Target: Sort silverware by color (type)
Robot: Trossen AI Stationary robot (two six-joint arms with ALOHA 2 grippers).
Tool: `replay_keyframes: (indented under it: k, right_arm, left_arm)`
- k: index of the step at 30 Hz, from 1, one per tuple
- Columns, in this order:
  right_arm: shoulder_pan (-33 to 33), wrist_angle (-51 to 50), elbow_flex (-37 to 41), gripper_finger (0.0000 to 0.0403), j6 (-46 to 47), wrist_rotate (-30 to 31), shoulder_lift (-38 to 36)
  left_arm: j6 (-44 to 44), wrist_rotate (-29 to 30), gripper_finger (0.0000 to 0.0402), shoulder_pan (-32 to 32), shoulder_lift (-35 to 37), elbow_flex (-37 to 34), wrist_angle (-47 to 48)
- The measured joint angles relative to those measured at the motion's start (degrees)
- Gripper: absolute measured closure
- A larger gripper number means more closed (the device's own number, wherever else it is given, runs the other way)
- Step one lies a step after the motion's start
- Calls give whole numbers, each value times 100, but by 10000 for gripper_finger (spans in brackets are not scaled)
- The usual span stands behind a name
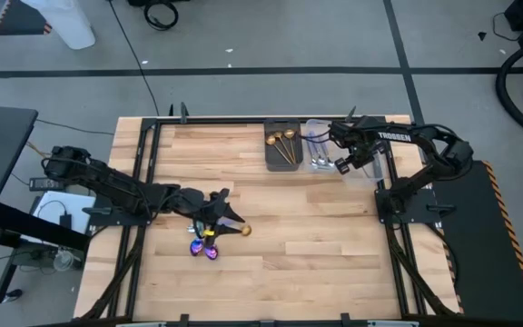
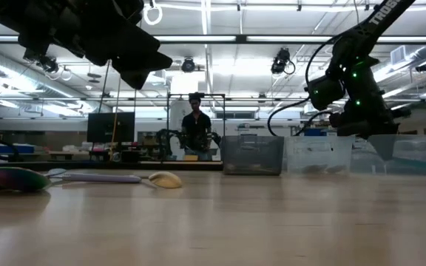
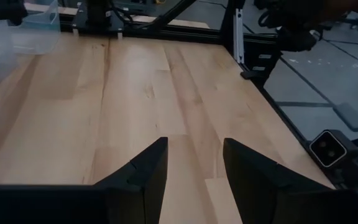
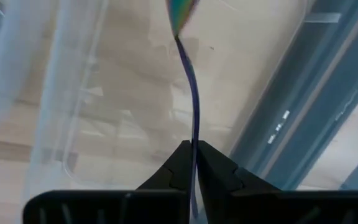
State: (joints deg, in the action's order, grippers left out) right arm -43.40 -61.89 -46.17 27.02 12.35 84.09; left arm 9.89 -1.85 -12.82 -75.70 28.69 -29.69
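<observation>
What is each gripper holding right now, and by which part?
The right gripper pinches an iridescent spoon by its thin handle, bowl end hanging over a clear bin. The left gripper is open, holding nothing.

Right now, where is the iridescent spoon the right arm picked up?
The iridescent spoon hangs between the right gripper's fingertips over the clear bin at the table's far right.

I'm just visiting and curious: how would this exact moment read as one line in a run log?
right claw: pinching iridescent spoon over clear bin | left claw: open above silverware pile | gold pieces: all but one in dark bin
</observation>
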Motion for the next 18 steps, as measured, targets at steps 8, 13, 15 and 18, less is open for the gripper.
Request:
replay_keyframes:
  k: [8, 13, 15, 18]
  right_arm:
    - [0, 166, 0, 337, -86, -62, 0]
    - [2, 55, -131, 323, -130, -165, 0]
    - [23, -6, -225, 323, -105, -174, 0]
    - [118, -9, -426, 324, -32, -187, 0]
  left_arm:
    - [6, 2, 239, -11, 2, 0, 372]
    - [45, 4, 239, -11, 2, 0, 722]
    - [146, 2, 239, -13, 2, 0, 942]
    - [190, 4, 239, -11, 2, 0, 1379]
